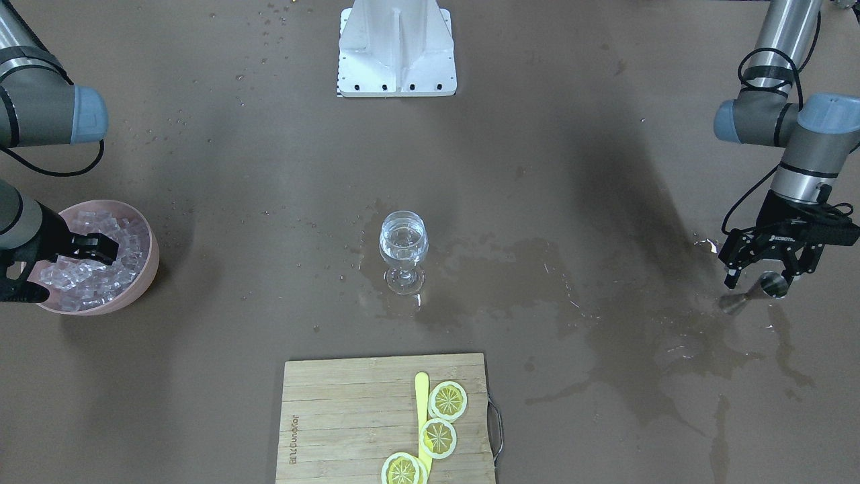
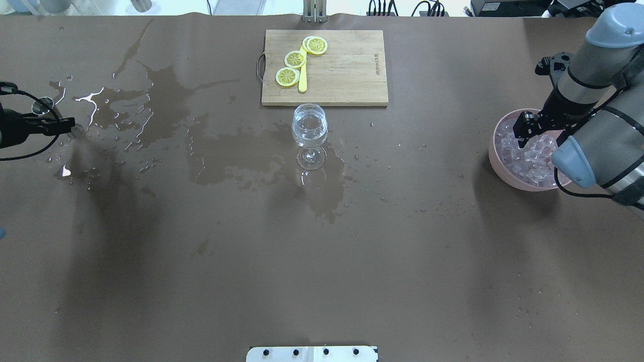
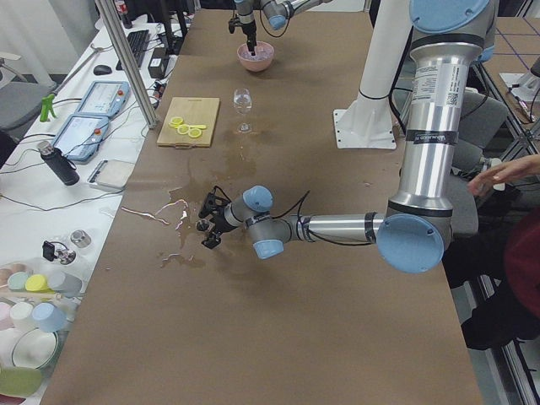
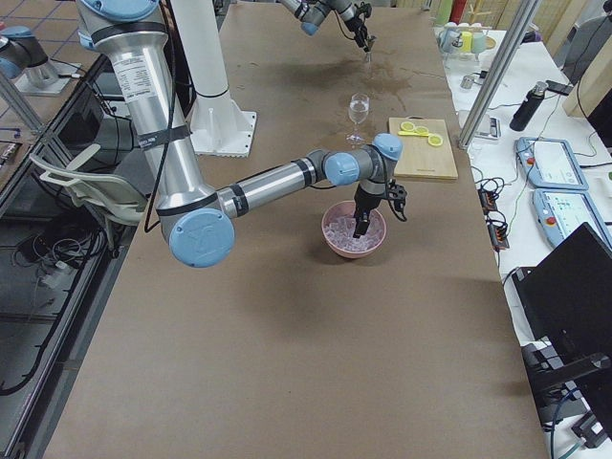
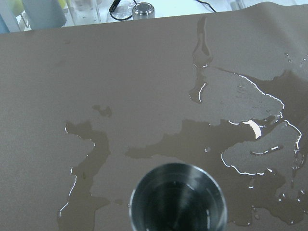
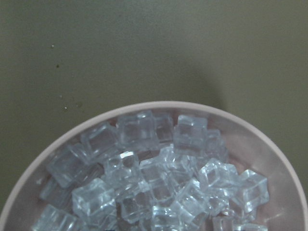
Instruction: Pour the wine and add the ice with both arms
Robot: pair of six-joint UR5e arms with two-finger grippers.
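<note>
Since a small measure of clear, water-like wine (image 1: 403, 246) already stands in the clear stemmed wine glass (image 1: 404, 257) at the middle of the brown table (image 1: 235, 349), just short of the bamboo cutting board (image 1: 349, 417) at the operators' edge, the pouring is judged done and the ice step in hand.

The small transparent ice cubes (image 1: 79, 282) are heaped in a round pink bowl (image 1: 150, 263) close to the table's end on the robot's right, well apart from the glass. The right gripper (image 1: 111, 250) is lowered onto that heap. How far its jaws are parted, and whether a cube is caught between them, cannot be told. The left gripper (image 1: 760, 277) hangs near the opposite end with its jaws spread, and a small steel measuring cup (image 1: 775, 284) stands on the wet surface beneath them. Contact cannot be made out.

For the step to be done well, a single cube lying free on top should be chosen, taken squarely across two flat faces and lifted straight up, so that its neighbours are not dragged over the rim. Wet ice is likely slippery, so a firm, centred closure is called for. The cube should be released close above the glass mouth, since a drop from height could splash the wine or tip the narrow-footed glass.
</note>
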